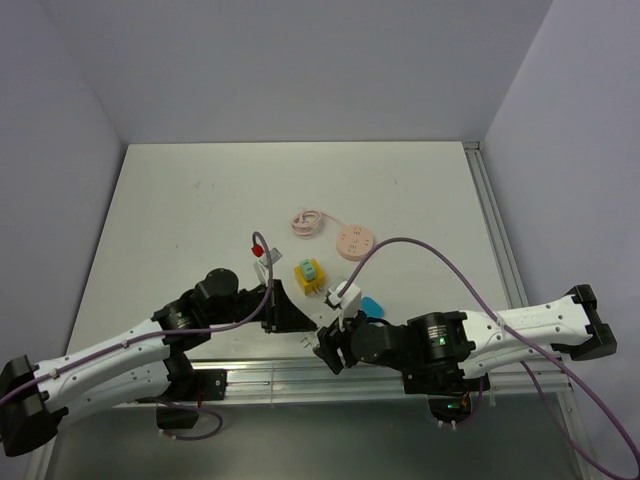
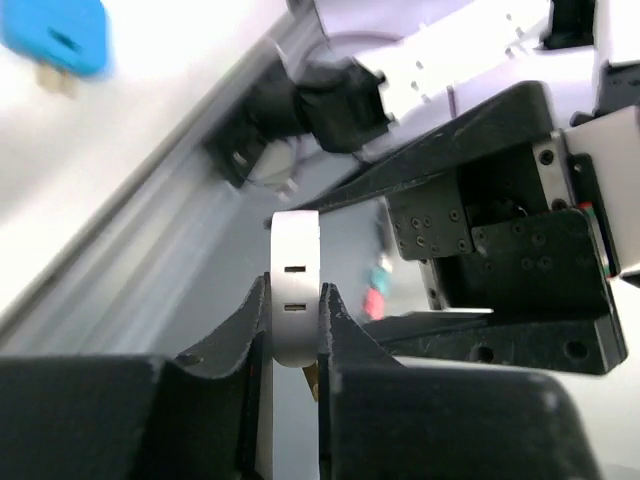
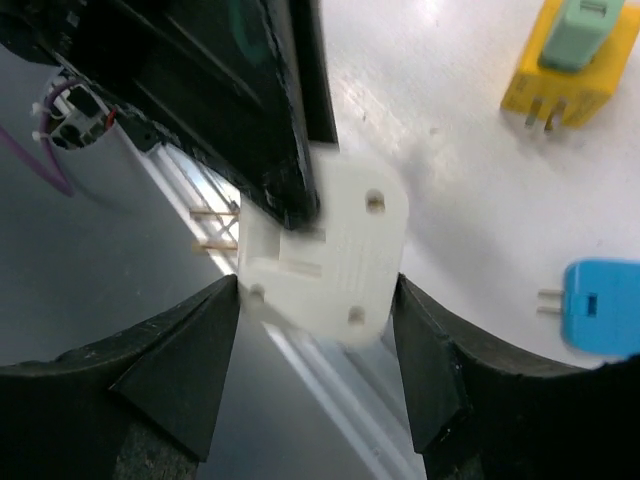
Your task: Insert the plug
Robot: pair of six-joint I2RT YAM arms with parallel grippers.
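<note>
1. So far, the white plug point(image 3: 340, 240) is off the table point(image 1: 200, 200) and held in the air over its near edge, where the two arms meet.
2. The right gripper point(image 3: 316, 288) has its fingers open on opposite sides of the plug's square body. Two thin prongs point(image 3: 215, 230) stick out past the body on the side away from the other items.
3. The left gripper point(image 2: 295, 295) is narrow, pinching a thin white edge with two empty slots point(image 2: 294, 288). A brass-coloured tip shows just below its fingers.
4. The pictures do not show whether the two grippers share one white piece or press two pieces together. In the right wrist view a black finger of the left gripper lies across the white body's upper corner.
5. Judged from this, picking up and bringing the arms together are done. The insertion itself is either under way or not yet made, since no prongs are seen sunk into any slot of the held piece. Aligning and pushing home appear to remain.
6. No bin, tray or box is in view. The nearest thing to a holder is the yellow socket block point(image 3: 560, 95) lying on the table, with a green plug point(image 3: 590, 35) seated in it and its own prongs exposed.
7. A blue plug point(image 3: 605, 320) lies loose on the table near the yellow block, touching nothing. A pink disc point(image 1: 355, 242) rests farther back, well apart from both grippers.
</note>
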